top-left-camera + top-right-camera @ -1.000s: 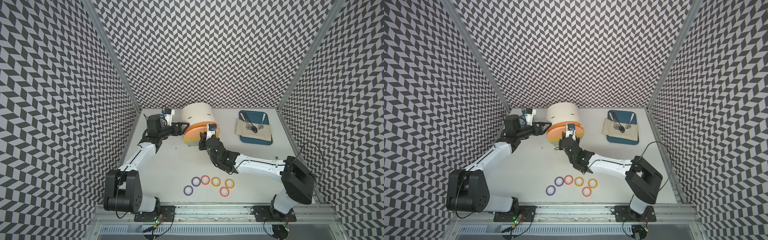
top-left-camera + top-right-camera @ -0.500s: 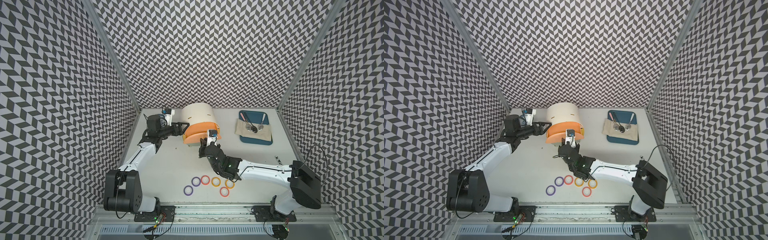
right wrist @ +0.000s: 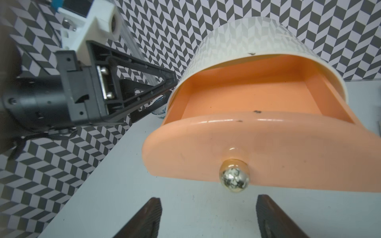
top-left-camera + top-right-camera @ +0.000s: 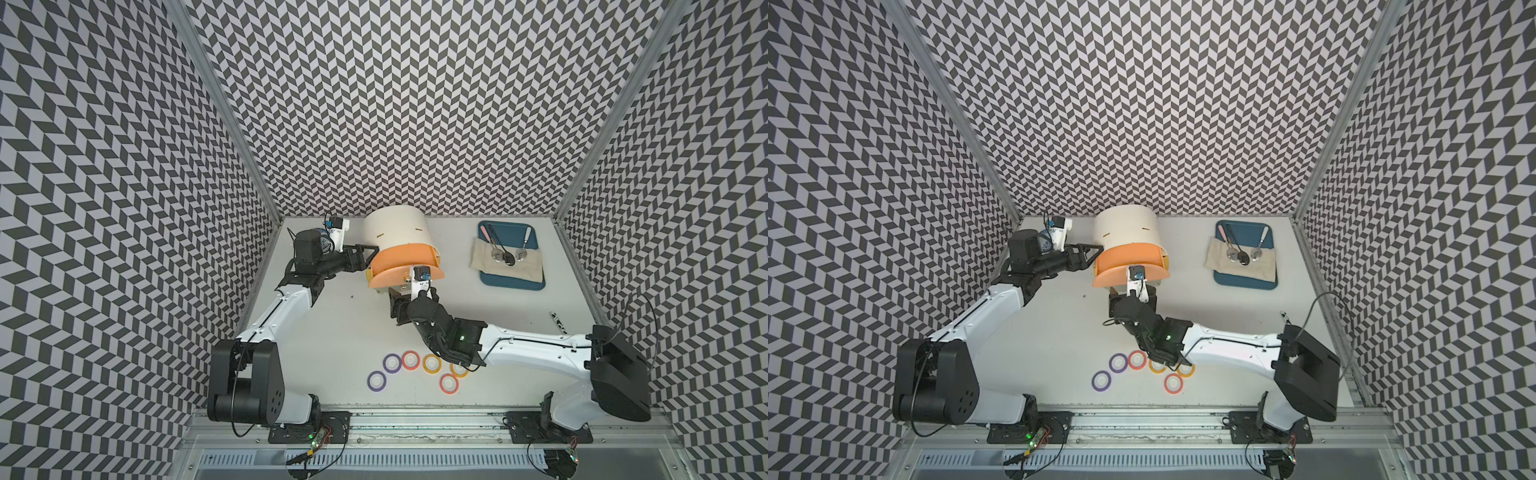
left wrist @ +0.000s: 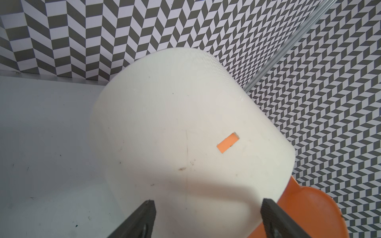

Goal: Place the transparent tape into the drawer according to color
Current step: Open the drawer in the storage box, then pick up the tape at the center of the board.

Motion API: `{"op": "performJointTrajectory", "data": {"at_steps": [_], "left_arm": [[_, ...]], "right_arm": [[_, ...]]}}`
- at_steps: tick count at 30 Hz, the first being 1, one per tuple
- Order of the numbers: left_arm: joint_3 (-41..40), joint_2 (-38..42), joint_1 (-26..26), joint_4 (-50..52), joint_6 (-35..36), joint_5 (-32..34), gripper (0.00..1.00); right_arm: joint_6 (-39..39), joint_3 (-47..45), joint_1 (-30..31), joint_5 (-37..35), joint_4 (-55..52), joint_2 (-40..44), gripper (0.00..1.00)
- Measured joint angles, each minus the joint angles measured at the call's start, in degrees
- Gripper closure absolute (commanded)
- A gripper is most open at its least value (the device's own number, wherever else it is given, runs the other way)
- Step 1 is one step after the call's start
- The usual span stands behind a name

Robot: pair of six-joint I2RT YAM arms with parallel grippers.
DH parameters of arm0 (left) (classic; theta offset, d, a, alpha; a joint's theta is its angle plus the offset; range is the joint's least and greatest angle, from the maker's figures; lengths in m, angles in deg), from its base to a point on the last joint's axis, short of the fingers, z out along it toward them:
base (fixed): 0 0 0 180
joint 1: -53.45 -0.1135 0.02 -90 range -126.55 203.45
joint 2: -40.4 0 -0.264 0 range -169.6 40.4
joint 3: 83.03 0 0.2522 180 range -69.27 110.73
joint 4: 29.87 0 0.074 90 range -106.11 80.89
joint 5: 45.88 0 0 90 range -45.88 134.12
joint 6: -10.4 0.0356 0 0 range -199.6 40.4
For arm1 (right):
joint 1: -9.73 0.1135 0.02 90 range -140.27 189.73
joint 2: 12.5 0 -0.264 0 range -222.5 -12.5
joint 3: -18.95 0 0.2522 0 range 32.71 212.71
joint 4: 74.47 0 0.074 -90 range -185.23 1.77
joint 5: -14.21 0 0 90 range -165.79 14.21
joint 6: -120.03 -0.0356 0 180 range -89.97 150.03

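Observation:
The white arch-topped cabinet (image 4: 395, 228) stands at the back of the table. Its peach top drawer (image 4: 405, 266) is pulled out, and the right wrist view shows the drawer (image 3: 247, 96) empty. My right gripper (image 3: 208, 218) is open just in front of the metal knob (image 3: 234, 178), not touching it. My left gripper (image 5: 208, 205) is open, its fingers wide against the cabinet's left wall (image 5: 175, 123). Several tape rings lie flat near the front. These are two purple (image 4: 377, 380) (image 4: 392, 362), two red-pink (image 4: 410, 359) (image 4: 449, 383) and two orange (image 4: 432, 364) (image 4: 459, 369), the last partly under my right arm.
A blue tray (image 4: 513, 284) at the back right holds a beige cloth (image 4: 525, 268) with spoons on it. A small dark object (image 4: 557, 322) lies near the right wall. My right arm (image 4: 532, 349) stretches low over the table just behind the rings.
My right gripper drew the peach drawer out by its knob, then opened and let the knob go. The left arm has stayed where it was.

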Motion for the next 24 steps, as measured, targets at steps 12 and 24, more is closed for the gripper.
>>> {"op": "performJointTrajectory", "data": {"at_steps": [12,24], "left_arm": [[-0.5,2.3,0.0,2.6,-0.1,0.7,0.03],[-4.6,13.9,-1.0,8.2,0.3,6.4,0.00]], "right_arm": [[-1.3,-6.9,0.0,9.7,-12.5,15.0,0.00],[-5.8,-16.5,-6.9,21.9,-30.3,27.7,0.05]]}}
